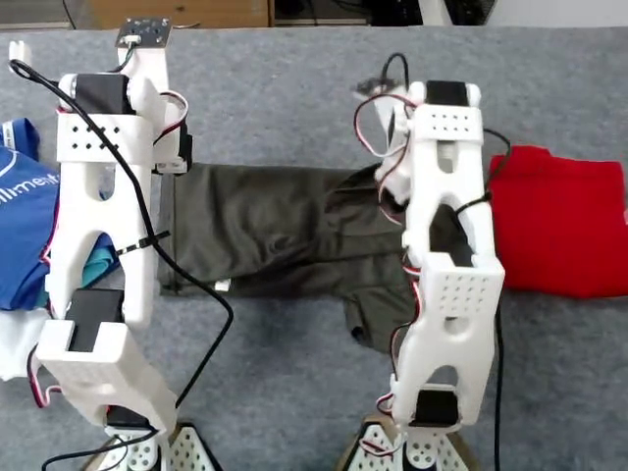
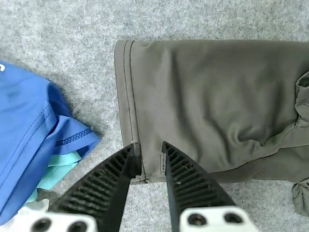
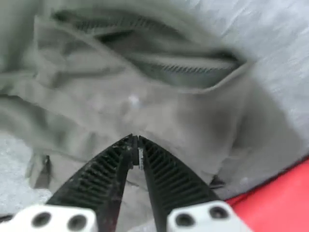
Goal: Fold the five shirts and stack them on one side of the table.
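An olive shirt (image 1: 275,231) lies spread across the middle of the grey table, partly folded and rumpled toward its right end. My left gripper (image 1: 177,157) is above the shirt's far left corner. The left wrist view shows the left gripper (image 2: 148,154) well above the hem corner of the olive shirt (image 2: 207,96). My right gripper (image 1: 392,186) is at the shirt's bunched right end, near the collar. In the right wrist view the right gripper (image 3: 135,142) is shut above the olive shirt (image 3: 120,96).
A folded red shirt (image 1: 564,221) lies at the right side, close to the right arm, and its edge shows as a red shirt corner (image 3: 285,203). A blue shirt (image 1: 20,226) with teal cloth (image 2: 58,166) and white cloth (image 1: 15,343) is piled at the left edge.
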Tool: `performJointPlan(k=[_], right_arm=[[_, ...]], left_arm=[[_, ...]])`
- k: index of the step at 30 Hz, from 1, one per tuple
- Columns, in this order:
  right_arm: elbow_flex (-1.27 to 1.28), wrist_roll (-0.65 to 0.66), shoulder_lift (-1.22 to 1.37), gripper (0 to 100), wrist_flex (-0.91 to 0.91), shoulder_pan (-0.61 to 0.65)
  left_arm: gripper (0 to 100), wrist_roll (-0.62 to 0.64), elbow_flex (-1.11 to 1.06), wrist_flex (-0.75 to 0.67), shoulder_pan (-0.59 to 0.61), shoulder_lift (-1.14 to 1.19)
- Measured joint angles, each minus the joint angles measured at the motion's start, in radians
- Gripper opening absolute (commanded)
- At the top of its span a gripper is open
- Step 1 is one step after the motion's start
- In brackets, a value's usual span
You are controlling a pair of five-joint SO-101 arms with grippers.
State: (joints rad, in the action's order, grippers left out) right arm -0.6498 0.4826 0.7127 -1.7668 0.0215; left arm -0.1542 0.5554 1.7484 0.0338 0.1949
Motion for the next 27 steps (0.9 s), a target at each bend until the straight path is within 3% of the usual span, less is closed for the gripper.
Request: performJointPlan(k=[11,20,27], right_arm=[[0.052,0.0,0.04,0.3,0.153,0.005],[0.058,0.0,0.12,0.2,0.011,-0.002],[0.146,0.0,0.115,0.2,0.003,-0.101]], left_arm=[[8,0.0,0.0,0.0,0.0,0.0],[8,0.0,0.0,0.0,0.0,0.0],[8,0.0,0.0,0.0,0.0,0.0]])
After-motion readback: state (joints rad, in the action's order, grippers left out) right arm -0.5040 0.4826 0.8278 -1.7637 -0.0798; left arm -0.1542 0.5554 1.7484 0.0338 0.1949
